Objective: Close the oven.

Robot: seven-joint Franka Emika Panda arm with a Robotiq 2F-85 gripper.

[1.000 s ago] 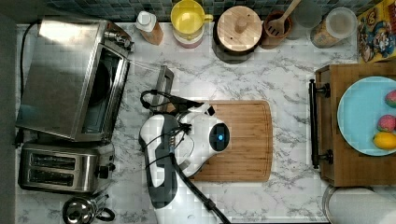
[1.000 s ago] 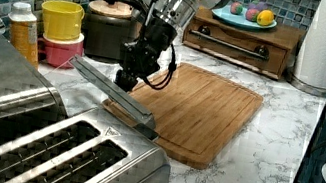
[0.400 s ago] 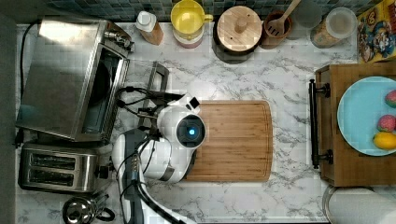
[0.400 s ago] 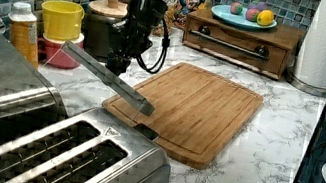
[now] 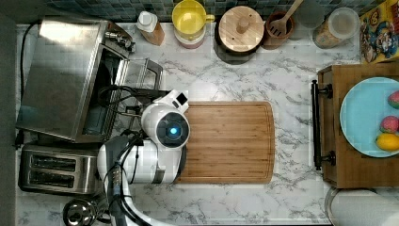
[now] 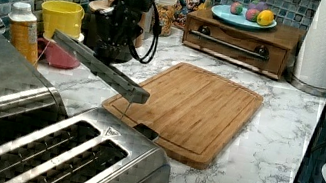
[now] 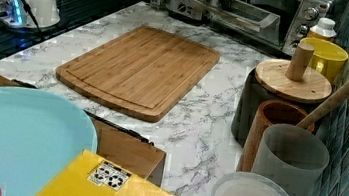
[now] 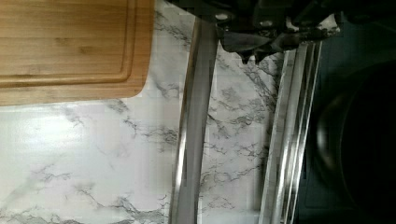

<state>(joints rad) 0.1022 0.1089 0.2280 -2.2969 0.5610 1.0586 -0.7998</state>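
Observation:
The oven (image 5: 61, 70) stands at the top view's left, a brushed steel box with a dark interior. Its glass door (image 5: 139, 75) is part-way up, tilted off the counter, with the handle bar (image 6: 99, 67) raised above the marble in the left view. My gripper (image 6: 111, 49) reaches down just behind that handle bar, against the door. In the wrist view the gripper (image 8: 261, 44) sits between the handle bar (image 8: 194, 130) and the door frame (image 8: 289, 140), with the dark oven cavity beyond. The right view shows the door (image 7: 243, 16) half open beside the knobs (image 7: 308, 18).
A two-slot toaster (image 5: 56, 169) sits beside the oven, with a kettle (image 5: 77, 214) near it. A bamboo cutting board (image 5: 226, 141) lies mid-counter. A bottle (image 5: 149, 26), yellow mug (image 5: 188, 19) and jars line the tiled wall. A wooden stand (image 5: 329, 80) carries a blue plate.
My arm has swung toward the oven, away from the cutting board. The door has risen from lying low over the counter to a steeper tilt toward the oven.

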